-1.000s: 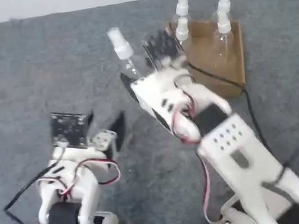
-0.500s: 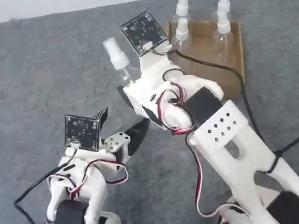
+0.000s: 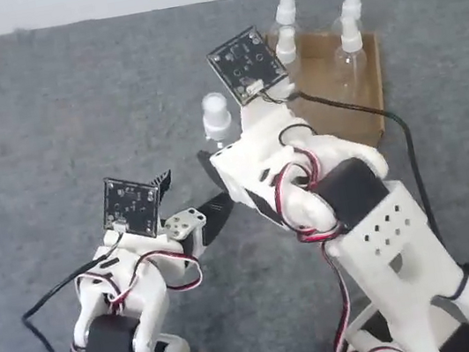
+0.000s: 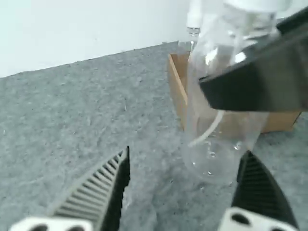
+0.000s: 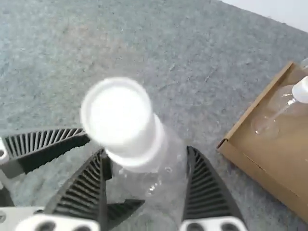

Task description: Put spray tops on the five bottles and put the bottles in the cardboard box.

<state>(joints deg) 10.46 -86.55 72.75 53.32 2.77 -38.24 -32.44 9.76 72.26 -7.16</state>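
Right fingers (image 5: 204, 192) tight around the bottle (image 5: 139, 159), left fingers (image 4: 103, 192) wide beside it, cardboard box (image 3: 364, 106) near.

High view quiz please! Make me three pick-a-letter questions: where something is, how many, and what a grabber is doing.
1. Where is the clear plastic bottle with the white spray top outside the brown cardboard box? A in a person's hand B in the right gripper C on a shelf
2. How many bottles stand in that box? A two B five C four
3. The left gripper is: A open B shut on a bottle C shut empty
B, its fingers clamp the bottle; C, four bottles stand inside; A, its fingers are spread.
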